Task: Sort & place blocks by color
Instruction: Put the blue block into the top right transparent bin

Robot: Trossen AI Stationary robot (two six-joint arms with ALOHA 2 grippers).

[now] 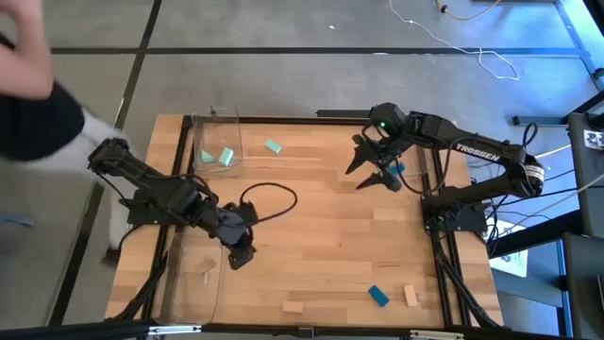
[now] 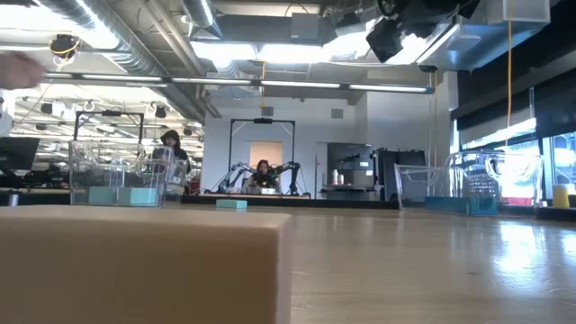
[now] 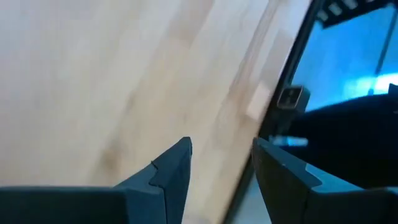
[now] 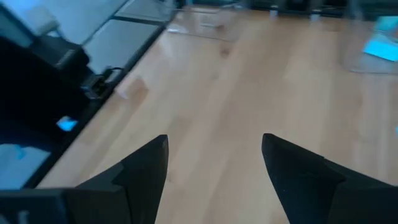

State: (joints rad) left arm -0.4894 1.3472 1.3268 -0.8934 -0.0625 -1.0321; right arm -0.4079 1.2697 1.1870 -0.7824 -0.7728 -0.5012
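Note:
My left gripper [image 1: 242, 251] [image 3: 224, 152] hangs open near the table's left side, beside a clear tray holding a pale wood block [image 1: 208, 276] [image 3: 256, 102]. My right gripper [image 1: 370, 172] [image 4: 214, 146] is open over the far right part of the table, next to a clear tray with a blue block [image 1: 397, 170]. Two mint-teal blocks [image 1: 226, 158] lie in the far left tray, and one mint block [image 1: 273, 146] [image 2: 231, 204] lies on the table. A blue block [image 1: 378, 296] and two wood blocks [image 1: 293, 306] [image 1: 411, 296] lie near the front edge.
A person in dark clothing stands off the table's left side. A black cable [image 1: 269, 194] loops above the table from the left arm. Clear trays stand at the far left [image 1: 215, 142] [image 2: 117, 175] and the right [image 2: 459, 184]. A wood block [image 2: 144, 265] fills the low view's foreground.

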